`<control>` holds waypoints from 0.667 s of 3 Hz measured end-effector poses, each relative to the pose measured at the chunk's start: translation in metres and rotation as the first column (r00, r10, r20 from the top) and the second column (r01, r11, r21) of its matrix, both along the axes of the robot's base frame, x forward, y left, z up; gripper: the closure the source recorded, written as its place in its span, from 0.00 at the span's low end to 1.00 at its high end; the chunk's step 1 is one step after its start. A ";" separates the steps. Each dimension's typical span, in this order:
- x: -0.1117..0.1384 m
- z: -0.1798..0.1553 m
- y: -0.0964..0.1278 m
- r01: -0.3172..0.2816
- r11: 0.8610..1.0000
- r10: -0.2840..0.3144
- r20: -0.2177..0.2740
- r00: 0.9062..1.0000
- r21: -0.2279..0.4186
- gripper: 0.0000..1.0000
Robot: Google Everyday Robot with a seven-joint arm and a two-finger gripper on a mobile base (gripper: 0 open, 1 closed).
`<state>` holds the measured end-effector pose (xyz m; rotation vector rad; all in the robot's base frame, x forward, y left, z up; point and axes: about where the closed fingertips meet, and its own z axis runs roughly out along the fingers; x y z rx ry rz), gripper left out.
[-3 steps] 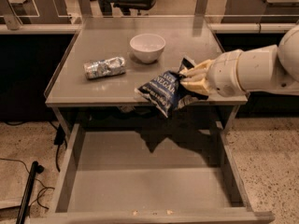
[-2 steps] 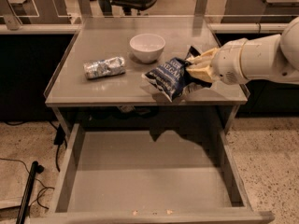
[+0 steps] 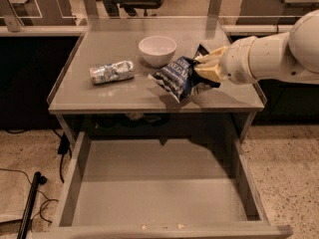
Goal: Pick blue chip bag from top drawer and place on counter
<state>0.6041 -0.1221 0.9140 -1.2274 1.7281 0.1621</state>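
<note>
The blue chip bag (image 3: 175,77), dark navy with white lettering, hangs tilted just above the right part of the counter (image 3: 114,93). My gripper (image 3: 205,67) comes in from the right on a white arm and is shut on the bag's right end. The bag's lower corner is close to the counter surface; I cannot tell if it touches. The top drawer (image 3: 154,188) is pulled fully open below the counter, and its flat bottom is bare.
A white bowl (image 3: 157,50) stands at the counter's middle back, just left of the bag. A silvery-white can lies on the counter's left. A black cable and pole (image 3: 31,203) lie on the floor at left. A chair stands behind the counter.
My gripper has carried the bag up from the counter's front edge and back over the counter top, toward the bowl. Bowl and can have not moved.
</note>
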 end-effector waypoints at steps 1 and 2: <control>0.026 0.003 -0.006 0.047 0.998 -0.048 0.024 0.999 0.032 1.00; 0.045 -0.003 -0.019 0.107 0.993 -0.109 0.022 0.994 0.052 1.00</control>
